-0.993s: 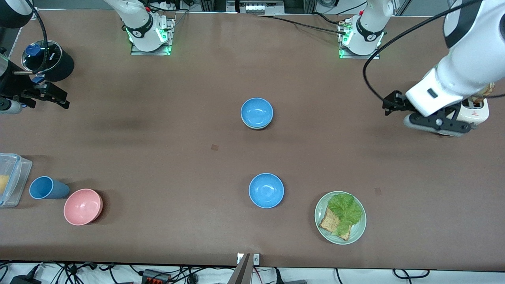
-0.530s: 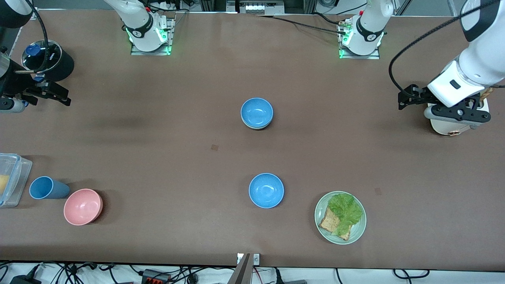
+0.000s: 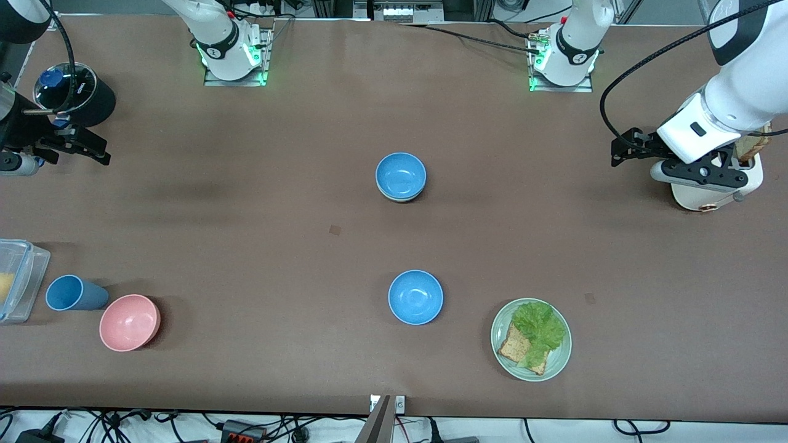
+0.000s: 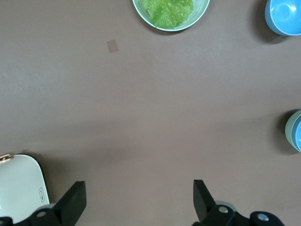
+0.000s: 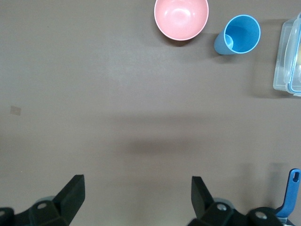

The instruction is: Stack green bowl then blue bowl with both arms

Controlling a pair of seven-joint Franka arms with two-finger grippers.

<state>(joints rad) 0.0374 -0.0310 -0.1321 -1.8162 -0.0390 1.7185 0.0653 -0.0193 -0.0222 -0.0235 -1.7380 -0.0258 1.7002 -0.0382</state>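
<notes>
Fingers [image 4: 75,200] of the left gripper [image 4: 138,207] stand spread wide with nothing between them, and the fingers [image 5: 73,190] of the right gripper [image 5: 136,202] are spread and empty in the same way.

I take the stack of bowls at the middle of the surface [image 3: 258,184] as the landmark. The left arm [image 3: 732,92] hangs toward its own end of the surface from this stack, and its gripper is over bare surface, beside the white toaster [image 3: 720,191]. The right arm [image 3: 18,18] is at its own end, and its gripper is over bare surface, beside the black round pot [image 3: 77,95].

The green plate [image 3: 557,363] with lettuce [image 3: 538,329] and bread [image 3: 514,347] lies nearer to the front camera than the stack, toward the left arm's end. The clear box [image 3: 24,277], the pink bowl [image 3: 130,322] and the blue cup [image 3: 72,293] are also nearer to the camera than the stack, at the right arm's end.

In the stack itself, the blue bowl [image 3: 401,174] sits inside the green bowl [image 3: 400,199], of which only a thin pale rim shows below it. A second blue bowl [image 3: 415,297] stands alone, nearer to the camera than the stack and well apart from it.
</notes>
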